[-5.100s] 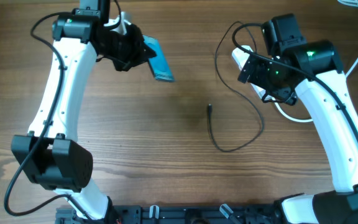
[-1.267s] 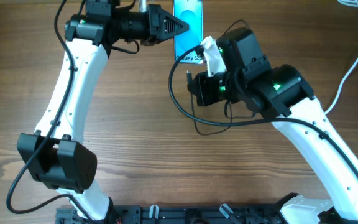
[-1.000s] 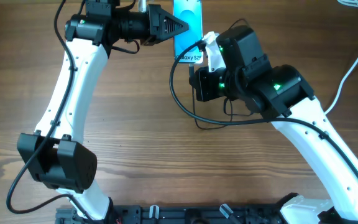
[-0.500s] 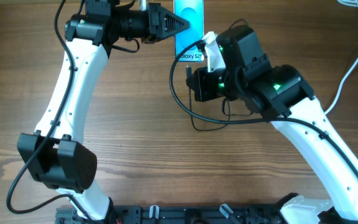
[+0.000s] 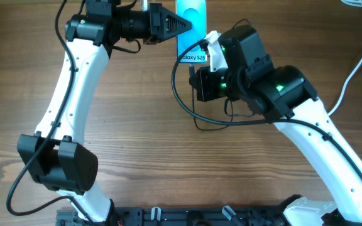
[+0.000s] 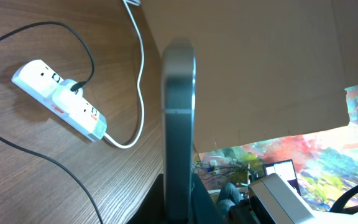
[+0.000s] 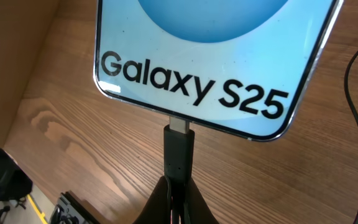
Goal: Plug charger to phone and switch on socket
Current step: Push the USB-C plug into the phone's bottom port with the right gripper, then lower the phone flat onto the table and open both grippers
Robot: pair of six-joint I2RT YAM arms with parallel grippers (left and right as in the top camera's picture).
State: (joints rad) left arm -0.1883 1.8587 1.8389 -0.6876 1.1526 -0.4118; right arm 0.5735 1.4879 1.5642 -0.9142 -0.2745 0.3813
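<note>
My right gripper is pinched almost fully closed on the charger. The two fingers clamp the black connector body from below, and its short metal tip pokes out above them. That tip meets the middle of the bottom edge of the phone, right under the "Galaxy S25" lettering. I cannot tell from the wrist view how deep it sits in the port.

My left gripper is closed on the phone too, gripping it from the side near the far edge of the table. The cyan screen faces the overhead camera. From the left wrist I see the phone edge-on, a thin grey slab rising straight out of my fingers. It is held up above the wood.

From overhead, the bulky black wrist of my right arm sits just beside the phone's lower end and leaves most of the connector in view there. The charger's black lead loops out to one side of that wrist, curves back across the table and passes under the arm.

The socket shows only in the left wrist view — a white strip lying flat on the wood, well apart from the phone. A black cable arcs into its top face, and a thick white cord leaves one end and runs away across the table. I can see red marks on it, but the switch position is too small to read.
</note>
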